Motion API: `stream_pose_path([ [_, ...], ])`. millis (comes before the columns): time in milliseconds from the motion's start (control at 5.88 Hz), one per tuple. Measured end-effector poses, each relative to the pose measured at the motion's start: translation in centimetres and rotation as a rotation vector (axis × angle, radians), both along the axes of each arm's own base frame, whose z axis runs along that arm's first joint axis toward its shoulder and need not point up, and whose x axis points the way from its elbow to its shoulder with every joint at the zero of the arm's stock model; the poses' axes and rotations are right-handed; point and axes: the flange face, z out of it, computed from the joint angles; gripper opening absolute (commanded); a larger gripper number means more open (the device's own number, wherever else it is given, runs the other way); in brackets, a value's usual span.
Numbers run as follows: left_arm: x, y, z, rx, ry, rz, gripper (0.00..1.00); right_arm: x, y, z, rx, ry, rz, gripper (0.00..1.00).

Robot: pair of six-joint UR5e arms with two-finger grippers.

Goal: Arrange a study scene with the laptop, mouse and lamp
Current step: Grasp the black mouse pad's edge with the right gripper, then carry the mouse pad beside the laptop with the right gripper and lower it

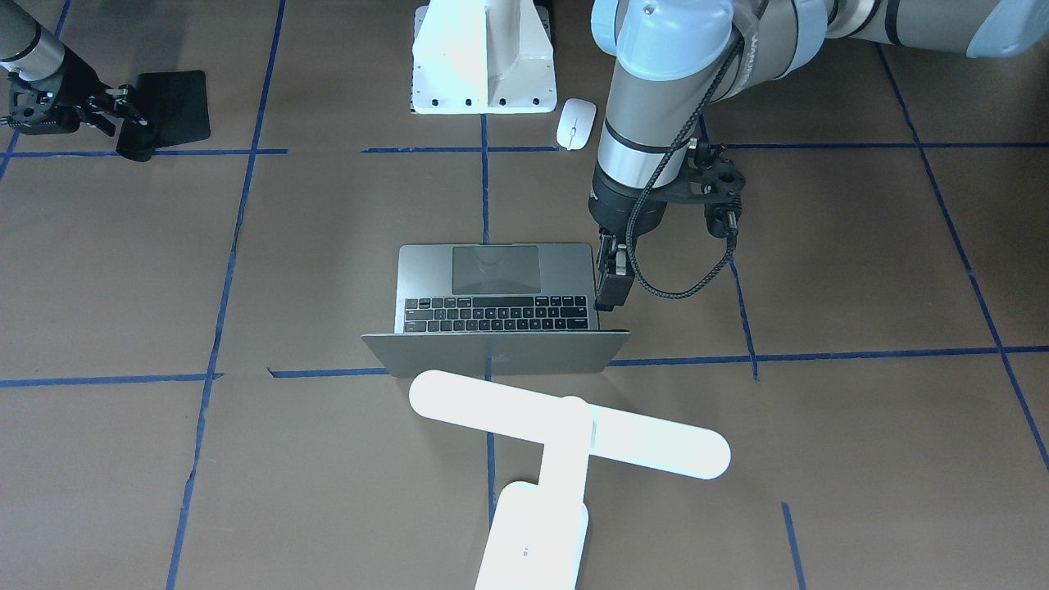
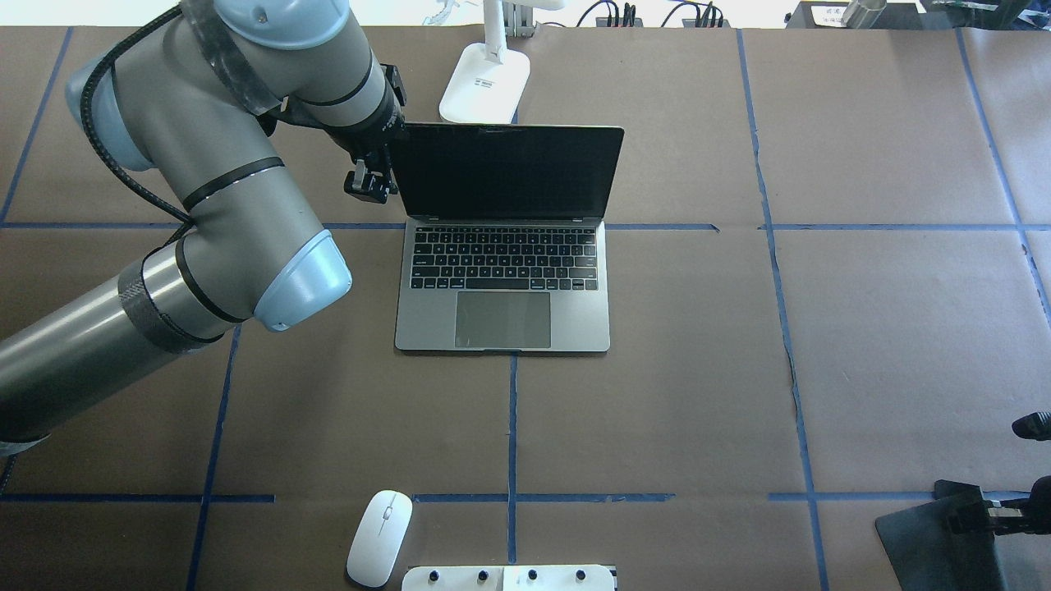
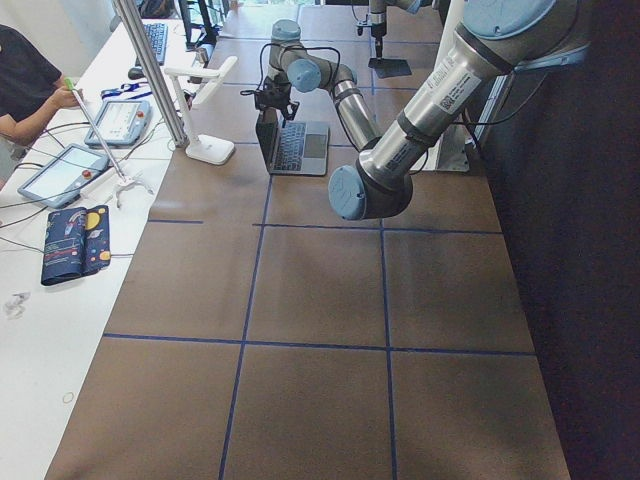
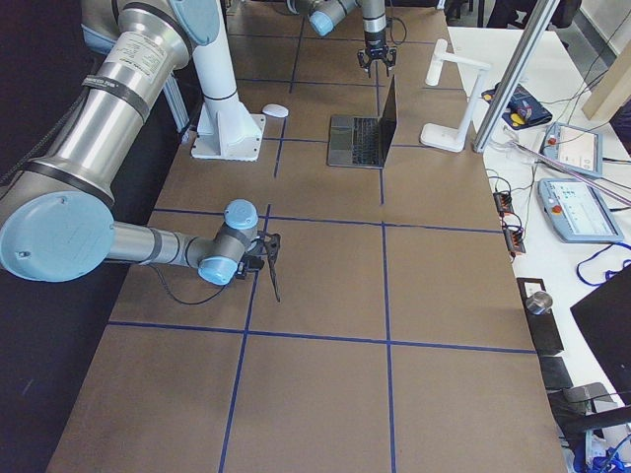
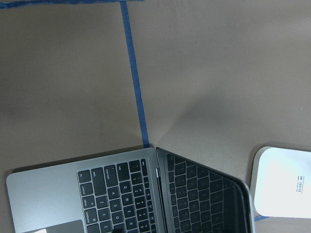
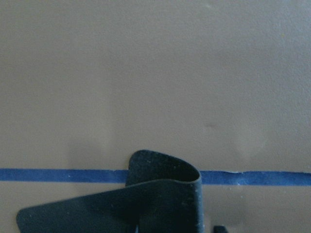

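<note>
black fingers (image 1: 619, 283) of the left gripper (image 1: 612, 301) point down just beside the side edge of the laptop (image 2: 502, 271) screen, on the robot's left. the right-end view shows them parted with nothing between them; whether a pad touches the lid edge cannot be told. the wrist camera looks down on the hinge corner and shows no finger on it.

the laptop sits mid-table, open, screen near upright and facing the robot.

judgement: lid work is at or near its end, and the mouse and mat are not yet placed. to finish well, any contact should stay on the metal edge, never the glass. any push should be light enough that the base does not slide. the arm should rise straight up before travelling.

the right gripper (image 1: 131, 111), at the table's far right, is closing on the edge of a black mat (image 1: 176, 98), which curls at the fingers.

the lamp (image 1: 565, 426) stands just behind the lid, so tilting the screen further back risks meeting it. the mouse (image 2: 379, 538) lies just beside the white pedestal (image 1: 483, 65), well apart from the laptop. the left arm's own elbow hangs over the table to the left of the two. a person (image 3: 25, 85) sits at the side bench, off the table.
</note>
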Motion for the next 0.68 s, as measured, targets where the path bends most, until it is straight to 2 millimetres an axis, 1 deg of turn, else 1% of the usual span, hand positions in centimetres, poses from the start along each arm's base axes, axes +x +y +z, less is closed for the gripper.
stream_pose_path([
  [170, -0.1, 0.0, 0.0, 0.008, -0.004, 0.006, 0.72, 0.0, 0.0, -0.1, 0.002, -0.002, -0.001, 0.00],
  [340, -0.1, -0.1, 0.1, 0.010, -0.006, 0.008, 0.72, -0.2, -0.1, -0.9, 0.011, -0.016, -0.001, 0.00],
  [510, -0.1, -0.1, 0.1, 0.011, -0.007, 0.008, 0.72, -0.6, -0.3, -3.0, 0.031, -0.056, -0.002, 0.00],
  [680, -0.1, -0.1, 0.1, 0.012, -0.008, 0.009, 0.72, -1.9, -1.0, -5.9, 0.058, -0.119, 0.000, 0.00],
])
